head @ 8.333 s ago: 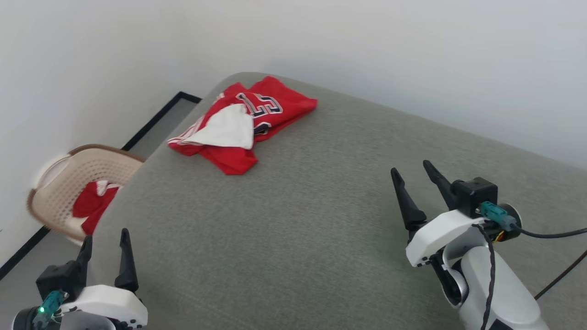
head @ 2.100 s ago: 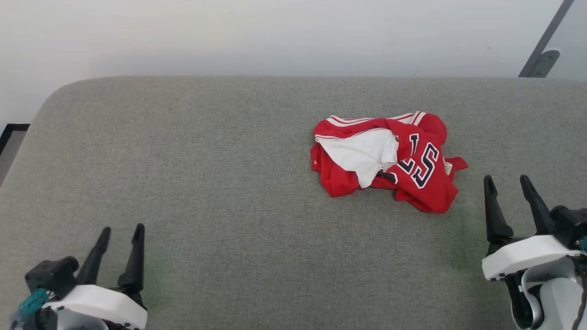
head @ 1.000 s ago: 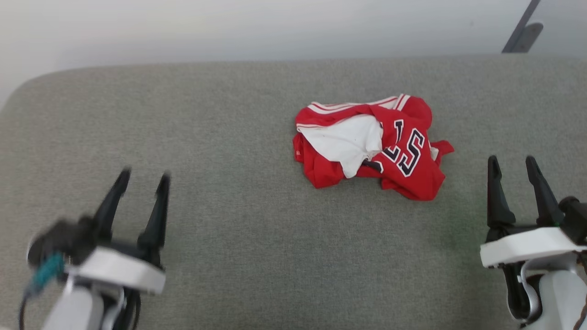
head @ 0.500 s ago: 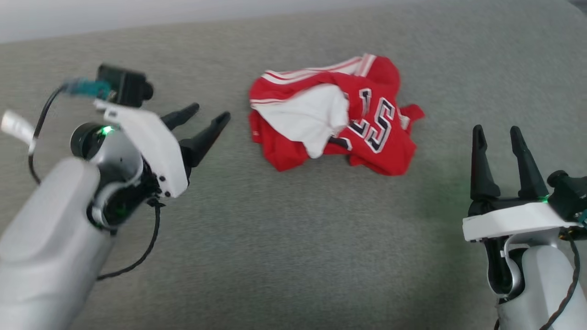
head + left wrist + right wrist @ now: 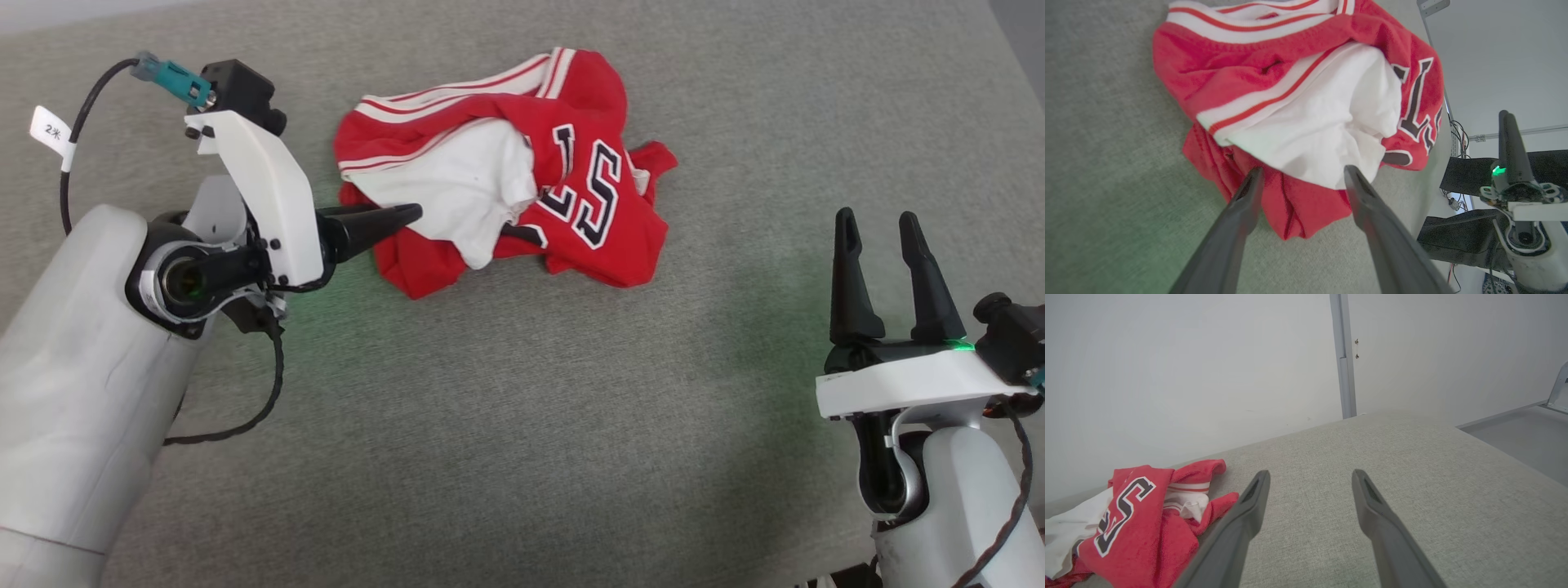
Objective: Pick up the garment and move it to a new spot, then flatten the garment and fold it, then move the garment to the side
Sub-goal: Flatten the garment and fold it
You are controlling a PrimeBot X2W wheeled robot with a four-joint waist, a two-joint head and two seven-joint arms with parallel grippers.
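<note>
The garment (image 5: pixel 506 171) lies crumpled on the grey padded surface (image 5: pixel 522 408), red with white lining turned out, black numerals and striped trim at its far edge. My left gripper (image 5: pixel 412 214) points sideways at the garment's near left edge, low over the surface. In the left wrist view its open jaws (image 5: pixel 1303 169) straddle the lower red and white folds of the garment (image 5: pixel 1298 81) without closing on them. My right gripper (image 5: pixel 875 216) stands open and empty to the right, well apart from the cloth. From the right wrist, that gripper (image 5: pixel 1310 473) faces bare surface, with the garment (image 5: pixel 1135 514) off to the left.
A pale wall with a grey metal post (image 5: pixel 1343 355) rises behind the surface. The surface's right edge drops to the floor (image 5: pixel 1515 433). Dark equipment and cables (image 5: pixel 1457 179) sit beyond the far edge in the left wrist view.
My left arm has swung down and toward the garment, fingers turned sideways and now at its left edge. The head camera has tilted down. The right gripper has also moved, turning and sinking a little.
</note>
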